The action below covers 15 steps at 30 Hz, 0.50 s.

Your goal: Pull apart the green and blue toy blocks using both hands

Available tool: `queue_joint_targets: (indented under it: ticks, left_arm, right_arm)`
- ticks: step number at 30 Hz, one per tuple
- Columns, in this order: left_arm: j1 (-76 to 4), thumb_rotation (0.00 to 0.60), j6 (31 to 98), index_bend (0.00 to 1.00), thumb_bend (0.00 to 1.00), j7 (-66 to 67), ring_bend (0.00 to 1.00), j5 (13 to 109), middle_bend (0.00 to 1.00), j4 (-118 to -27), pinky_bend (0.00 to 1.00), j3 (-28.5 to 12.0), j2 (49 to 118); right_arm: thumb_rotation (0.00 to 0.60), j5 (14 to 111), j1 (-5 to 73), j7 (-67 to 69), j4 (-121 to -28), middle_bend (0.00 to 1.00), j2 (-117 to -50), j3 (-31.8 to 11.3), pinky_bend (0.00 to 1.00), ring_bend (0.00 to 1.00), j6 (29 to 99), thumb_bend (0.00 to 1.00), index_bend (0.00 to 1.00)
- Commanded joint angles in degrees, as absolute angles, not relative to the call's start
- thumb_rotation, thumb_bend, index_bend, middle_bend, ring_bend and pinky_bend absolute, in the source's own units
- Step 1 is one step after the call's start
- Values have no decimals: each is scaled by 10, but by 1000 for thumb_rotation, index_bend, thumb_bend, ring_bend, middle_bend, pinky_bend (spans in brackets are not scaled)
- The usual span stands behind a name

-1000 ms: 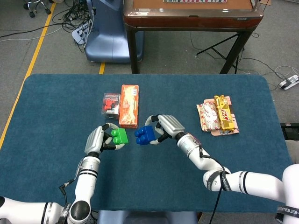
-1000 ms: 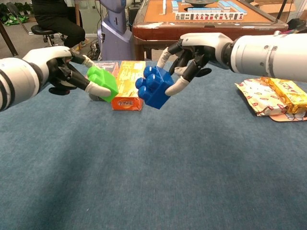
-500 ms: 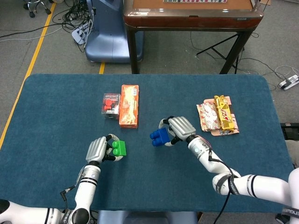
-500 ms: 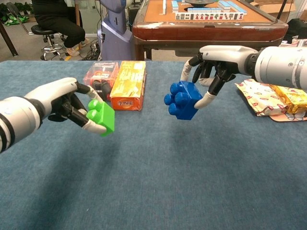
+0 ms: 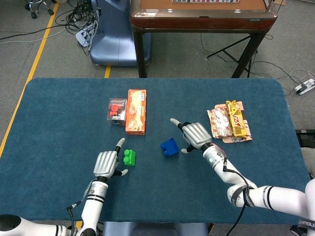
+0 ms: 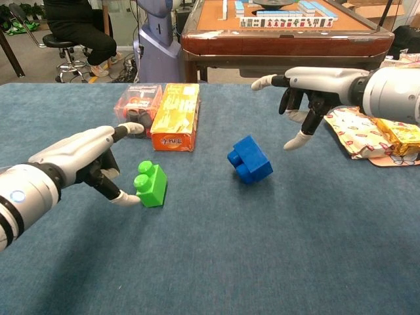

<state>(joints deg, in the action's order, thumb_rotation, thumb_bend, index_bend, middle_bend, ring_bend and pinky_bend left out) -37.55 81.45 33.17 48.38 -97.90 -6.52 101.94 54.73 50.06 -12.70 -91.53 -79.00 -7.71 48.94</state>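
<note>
The green block (image 6: 151, 184) and the blue block (image 6: 249, 158) lie apart on the blue table (image 6: 275, 249), green to the left and blue to the right, with bare cloth between them. The green one lies tipped with its 2 studs to the left; the blue one is tipped on an edge. Judged from this, the pulling apart is done and the step in hand is letting go and clearing away.

The left hand (image 6: 88, 161) is spread and holds nothing, one fingertip touching or just beside the green block's left side. The right hand (image 6: 308, 88) hangs above and to the right of the blue block, fingers apart, empty.

To finish well, the left hand should draw off leftward or upward rather than sweep across, or it may nudge the green block. The right hand is free to lift away.

Far of the green block sit an orange box (image 6: 176, 115) and a small clear pack with red pieces (image 6: 134, 105); snack packets (image 6: 374, 134) lie at the right, well apart.
</note>
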Motion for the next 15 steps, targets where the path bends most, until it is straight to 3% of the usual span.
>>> queue_joint_targets:
  ticks: [1,4,10,15]
  left_arm:
    - [-367,600,819,0,43,335,1000,498,1000,-988,1000,-64,1007]
    - [-356,600,832,3,44,338,982,515,982,-997,1000,-62,990]
    - [-319,600,868,46,44,326,781,560,790,-1014,998,-54,934]
    - [-289,600,889,99,44,314,548,600,529,-1020,806,-39,869]
  right_arm:
    - [600,565,488,-123,-931,865,-773,-78,983,943,507,0,0]
    - [600,583,472,-129,-953,778,-749,-74,909,864,532,0,0]
    - [600,634,418,-138,-1015,545,-669,-52,726,610,596,0,0]
    - [600,706,363,-102,-1032,361,-609,-28,543,396,650,0,7]
